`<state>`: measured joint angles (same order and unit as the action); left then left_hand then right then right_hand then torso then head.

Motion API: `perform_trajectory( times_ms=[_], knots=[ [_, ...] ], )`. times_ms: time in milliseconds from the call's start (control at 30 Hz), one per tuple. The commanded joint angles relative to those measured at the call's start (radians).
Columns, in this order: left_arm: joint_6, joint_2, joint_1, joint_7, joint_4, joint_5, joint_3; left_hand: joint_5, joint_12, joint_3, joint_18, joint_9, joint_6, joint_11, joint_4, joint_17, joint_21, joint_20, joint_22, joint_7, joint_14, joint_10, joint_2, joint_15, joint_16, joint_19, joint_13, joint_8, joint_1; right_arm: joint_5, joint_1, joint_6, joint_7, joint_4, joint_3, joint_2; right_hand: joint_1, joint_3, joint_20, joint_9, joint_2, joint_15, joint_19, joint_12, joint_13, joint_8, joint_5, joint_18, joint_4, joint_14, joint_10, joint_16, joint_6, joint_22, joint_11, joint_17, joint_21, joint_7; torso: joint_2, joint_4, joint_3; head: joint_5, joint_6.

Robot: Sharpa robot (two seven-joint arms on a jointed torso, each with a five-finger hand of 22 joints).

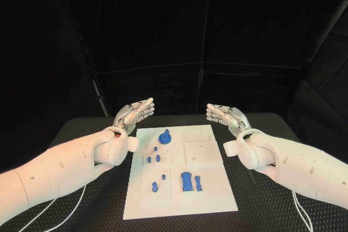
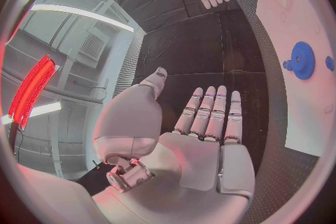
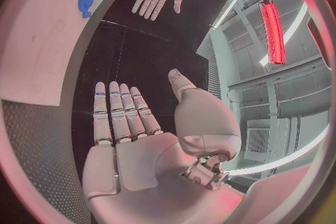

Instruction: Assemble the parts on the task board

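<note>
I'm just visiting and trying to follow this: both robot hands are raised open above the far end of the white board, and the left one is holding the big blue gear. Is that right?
Not quite. The left hand holds nothing; the head view shows the big blue gear lying on the task board. The rest stands: the left hand and the right hand are both raised and open beyond the board's far end.

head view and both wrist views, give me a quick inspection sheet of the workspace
surface: black table, textured top.
job's things: white task board lies mid-table; blue gear near its far end, smaller blue parts along its left half toward the near end.
clutter: nothing seen.
hands: left hand and right hand raised either side of the board's far end, fingers extended, holding nothing.
cables: white cables run on the table under both arms.
surroundings: black curtain behind the table.
</note>
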<state>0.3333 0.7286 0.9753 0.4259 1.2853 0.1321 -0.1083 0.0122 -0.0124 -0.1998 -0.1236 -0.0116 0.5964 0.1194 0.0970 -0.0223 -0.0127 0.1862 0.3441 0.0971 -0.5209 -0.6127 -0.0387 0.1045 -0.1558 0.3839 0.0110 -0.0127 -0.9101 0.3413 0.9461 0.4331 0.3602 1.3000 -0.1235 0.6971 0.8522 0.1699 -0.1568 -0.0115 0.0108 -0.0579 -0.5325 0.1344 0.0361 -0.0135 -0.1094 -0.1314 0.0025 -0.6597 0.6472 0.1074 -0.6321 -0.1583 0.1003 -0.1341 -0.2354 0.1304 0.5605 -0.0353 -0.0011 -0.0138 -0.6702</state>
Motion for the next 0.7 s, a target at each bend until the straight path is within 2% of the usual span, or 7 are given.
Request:
perform_trajectory(
  times_ms=[33,67,300,333,400,433,700],
  knots=[
    [0.136,0.010,0.016,0.035,0.057,-0.044,0.017,-0.012,0.012,0.066,0.037,0.012,-0.196,-0.039,-0.097,0.022,0.013,-0.061,-0.113,-0.097,0.171,0.202,0.039,-0.034,0.051,-0.126,-0.011,0.013,0.299,-0.136,0.027,0.136,0.070,0.072,0.026,0.020,-0.280,-0.055,0.052,0.011,-0.011,0.058,0.175,-0.044,-0.036,0.014,0.036,0.039,-0.002,0.217,-0.213,-0.035,0.208,0.052,-0.100,0.044,0.077,-0.043,-0.010,0.0220,0.0007,0.008,0.039],
    [0.166,0.014,0.021,0.041,0.080,-0.052,0.026,-0.012,0.012,0.071,0.037,0.012,-0.209,-0.042,-0.097,0.022,0.013,-0.065,-0.120,-0.097,0.182,0.215,0.039,-0.104,0.054,-0.134,-0.011,0.013,0.319,-0.165,0.038,0.164,0.083,0.100,0.040,0.029,-0.296,-0.059,0.055,0.011,-0.011,0.058,0.185,-0.047,-0.036,0.014,0.038,0.039,-0.002,0.230,-0.225,-0.037,0.220,0.055,-0.100,0.047,0.082,-0.045,-0.012,0.0253,0.0008,0.009,0.046],
    [0.356,0.040,0.059,0.078,0.224,-0.108,0.084,-0.012,0.012,0.105,0.053,0.012,-0.309,-0.119,-0.097,0.022,0.013,-0.096,-0.178,-0.097,0.270,0.318,0.039,-0.104,0.081,-0.199,-0.011,0.013,0.472,-0.308,0.091,0.304,0.145,0.238,0.108,0.073,-0.438,-0.087,0.081,0.011,-0.011,0.058,0.274,-0.134,-0.036,0.014,0.109,0.061,-0.002,0.339,-0.333,-0.107,0.325,0.081,-0.100,0.134,0.121,-0.130,-0.016,0.0353,0.0011,0.014,0.070],
    [0.374,0.043,0.062,0.082,0.237,-0.114,0.089,-0.012,0.012,0.108,0.124,0.012,-0.321,-0.119,-0.097,0.022,0.013,-0.100,-0.185,-0.097,0.281,0.330,0.039,-0.104,0.083,-0.207,-0.011,0.013,0.490,-0.319,0.096,0.315,0.150,0.249,0.113,0.076,-0.457,-0.091,0.085,0.011,-0.011,0.058,0.285,-0.134,-0.036,0.014,0.109,0.061,-0.002,0.354,-0.348,-0.107,0.339,0.085,-0.100,0.134,0.126,-0.130,-0.016,0.0353,0.0011,0.014,0.070],
    [0.402,0.047,0.068,0.087,0.259,-0.122,0.098,-0.012,0.012,0.113,0.124,0.012,-0.341,-0.119,-0.097,0.022,0.013,-0.108,-0.197,-0.097,0.298,0.351,0.039,-0.104,0.156,-0.219,-0.011,0.013,0.521,-0.334,0.101,0.330,0.157,0.263,0.120,0.081,-0.485,-0.095,0.157,0.011,-0.011,0.058,0.303,-0.134,-0.036,0.014,0.109,0.061,-0.002,0.376,-0.369,-0.107,0.360,0.158,-0.100,0.134,0.134,-0.130,-0.016,0.0353,0.0011,0.014,0.070],
    [0.413,0.048,0.070,0.089,0.267,-0.125,0.101,-0.012,0.012,0.116,0.124,0.012,-0.351,-0.119,-0.097,0.022,0.013,-0.110,-0.203,-0.097,0.307,0.361,0.039,-0.104,0.156,-0.226,-0.011,0.013,0.536,-0.339,0.103,0.334,0.159,0.267,0.122,0.082,-0.499,-0.097,0.157,0.011,-0.011,0.058,0.312,-0.134,-0.036,0.014,0.109,0.131,-0.002,0.387,-0.379,-0.107,0.370,0.158,-0.100,0.134,0.138,-0.130,-0.016,0.0353,0.0011,0.014,0.070],
    [0.437,0.051,0.075,0.094,0.285,-0.132,0.108,-0.012,0.012,0.200,0.124,0.012,-0.418,-0.119,-0.097,0.022,0.013,-0.186,-0.241,-0.097,0.366,0.430,0.039,-0.104,0.156,-0.273,-0.011,0.013,0.639,-0.341,0.104,0.337,0.160,0.270,0.124,0.083,-0.592,-0.170,0.157,0.011,-0.011,0.058,0.369,-0.134,-0.036,0.014,0.109,0.131,-0.002,0.459,-0.450,-0.107,0.440,0.158,-0.100,0.134,0.163,-0.130,-0.016,0.0353,0.0011,0.014,0.070]
  ],
)
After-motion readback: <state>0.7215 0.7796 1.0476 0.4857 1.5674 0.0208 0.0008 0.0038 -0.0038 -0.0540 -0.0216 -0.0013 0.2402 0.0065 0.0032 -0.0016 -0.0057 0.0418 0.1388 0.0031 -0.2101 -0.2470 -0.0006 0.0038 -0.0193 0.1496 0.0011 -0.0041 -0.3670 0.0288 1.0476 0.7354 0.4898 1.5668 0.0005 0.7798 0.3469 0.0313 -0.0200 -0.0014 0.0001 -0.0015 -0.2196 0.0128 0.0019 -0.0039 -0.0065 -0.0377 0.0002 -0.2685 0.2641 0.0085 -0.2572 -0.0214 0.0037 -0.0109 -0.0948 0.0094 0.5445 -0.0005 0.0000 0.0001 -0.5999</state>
